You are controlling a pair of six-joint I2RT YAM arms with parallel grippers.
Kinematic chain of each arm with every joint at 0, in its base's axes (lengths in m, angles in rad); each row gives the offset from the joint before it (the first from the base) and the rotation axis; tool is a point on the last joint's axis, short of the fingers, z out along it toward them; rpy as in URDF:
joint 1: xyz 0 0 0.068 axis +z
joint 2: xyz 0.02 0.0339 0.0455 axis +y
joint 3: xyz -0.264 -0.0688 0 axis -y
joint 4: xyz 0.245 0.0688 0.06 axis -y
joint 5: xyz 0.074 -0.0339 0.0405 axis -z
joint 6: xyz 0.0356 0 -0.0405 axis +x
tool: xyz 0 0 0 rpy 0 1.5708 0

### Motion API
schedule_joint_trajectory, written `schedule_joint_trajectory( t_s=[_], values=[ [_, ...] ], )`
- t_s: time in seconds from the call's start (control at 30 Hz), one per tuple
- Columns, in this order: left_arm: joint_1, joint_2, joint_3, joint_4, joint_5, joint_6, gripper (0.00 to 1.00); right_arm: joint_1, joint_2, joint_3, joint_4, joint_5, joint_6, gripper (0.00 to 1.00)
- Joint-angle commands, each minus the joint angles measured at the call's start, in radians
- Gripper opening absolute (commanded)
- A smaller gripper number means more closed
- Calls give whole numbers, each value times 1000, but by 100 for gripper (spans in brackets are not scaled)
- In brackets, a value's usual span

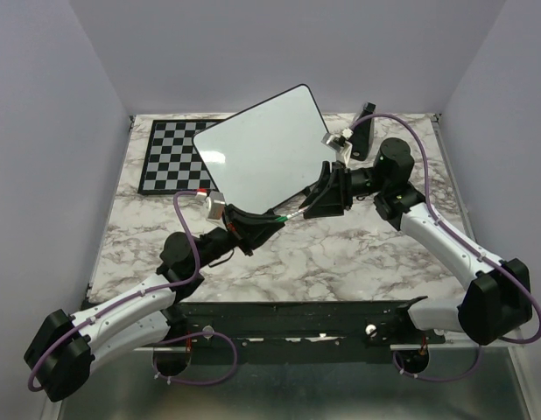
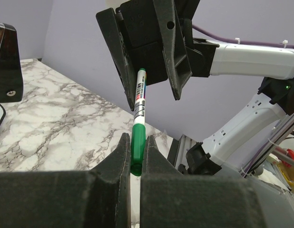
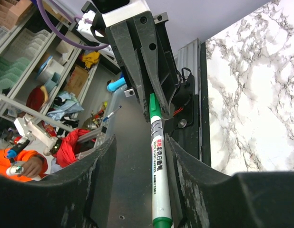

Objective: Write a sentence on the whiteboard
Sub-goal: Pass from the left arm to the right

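Note:
The whiteboard [image 1: 266, 149] lies tilted on the marble table, its face plain white; the sentence is out of view. A white marker [image 1: 292, 214] with green ends hangs in the air between both grippers in front of the board. My left gripper [image 2: 136, 142] is shut on the marker's green cap [image 2: 138, 147]. My right gripper [image 3: 140, 137] faces it from the other end. Its jaws straddle the marker's white barrel [image 3: 159, 175], which rests against the right finger [image 3: 185, 180], with a clear gap to the left finger. The right gripper [image 2: 149, 90] shows above the marker in the left wrist view.
A black-and-white chessboard [image 1: 170, 153] lies at the back left, partly under the whiteboard. A dark upright block [image 1: 364, 131] stands at the back right beside the board. The table's near edge with its metal rail [image 1: 297, 311] runs below the arms.

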Motion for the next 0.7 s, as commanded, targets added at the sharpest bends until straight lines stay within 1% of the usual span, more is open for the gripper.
schedule_joint_trajectory(
  t_s=[0.0,0.13,0.17,0.3,0.67],
  values=[
    [-5,-4,3,3,12,12,0,6,13,7,-5,-34,8,51],
    [-5,-1,6,1,12,10,0,6,14,7,-7,-42,3,50],
    [-5,1,6,1,15,13,0,8,14,7,-10,-43,2,47],
    [-5,-1,6,0,20,12,0,9,16,10,-19,-51,-17,43],
    [-5,-2,6,-8,23,12,0,14,20,13,-42,-48,-33,41]
  ],
)
